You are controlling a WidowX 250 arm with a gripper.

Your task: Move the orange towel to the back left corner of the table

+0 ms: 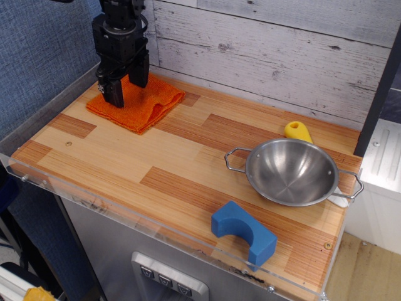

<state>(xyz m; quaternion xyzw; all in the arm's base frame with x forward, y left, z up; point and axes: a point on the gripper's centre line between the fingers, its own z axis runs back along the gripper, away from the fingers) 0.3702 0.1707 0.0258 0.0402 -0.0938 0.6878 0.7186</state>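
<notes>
- The gripper (pixel 123 84) stands down on the orange towel (pixel 139 103), its two fingers apart and pressing the cloth, probably to drag it flat and not lift it.
- The orange towel lies close to the back left corner of the table (pixel 125 163), well apart from the steel bowl (pixel 291 170).
- The steel bowl is empty; the yellow object (pixel 297 131) lies just behind it, the blue block (pixel 243 233) in front.

Single black robot arm enters from top left of view, wrist pointing straight down. Black two-fingered gripper (pixel 125 86) at its end, fingers vertical, tips down. Near finger (pixel 113 93) and far finger (pixel 140 74) stand apart, a clear gap between them. Upper arm cut off by the frame's top edge.
</notes>
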